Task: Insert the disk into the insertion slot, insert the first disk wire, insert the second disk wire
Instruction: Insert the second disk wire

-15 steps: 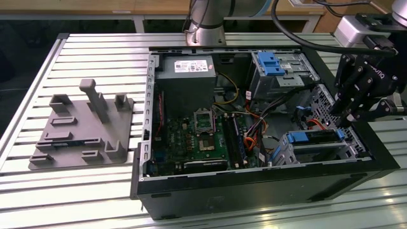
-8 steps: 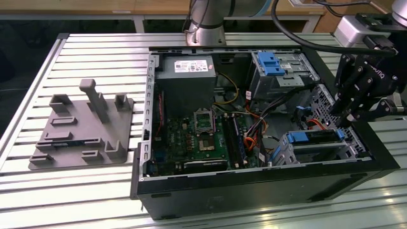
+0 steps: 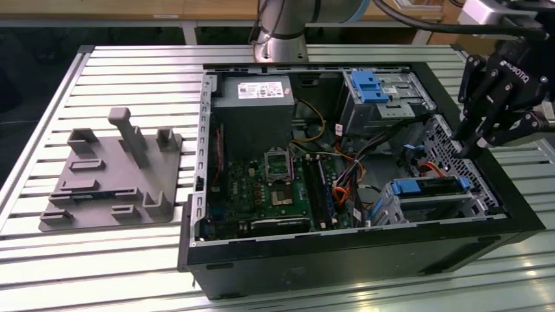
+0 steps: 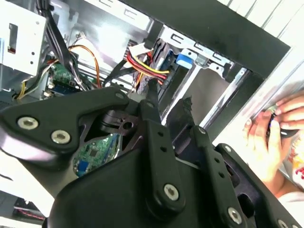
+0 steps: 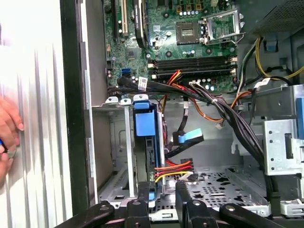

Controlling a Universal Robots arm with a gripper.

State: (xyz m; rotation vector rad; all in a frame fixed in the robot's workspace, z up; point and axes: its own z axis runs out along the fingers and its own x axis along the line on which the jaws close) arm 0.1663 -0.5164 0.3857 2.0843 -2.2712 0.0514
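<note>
Find the flat silver hard drive in its bright blue plastic carrier (image 3: 429,186) seated in the low silver perforated sheet-metal drive cage (image 3: 438,204), in the corner of the open black computer case (image 3: 347,250) toward the exterior view's right. Note the red, yellow and black wire bundle (image 5: 173,167) ending just beside the carrier's edge. See the black gripper (image 5: 163,191) near the cage, fingers spread, nothing pinched. Further in: green motherboard (image 3: 277,188), taller silver cage with blue latch (image 3: 371,88). Outside, on the slatted aluminium table (image 3: 87,260): grey moulded fixture plate (image 3: 113,175); a person's hand (image 4: 270,137) beside the case wall.
</note>
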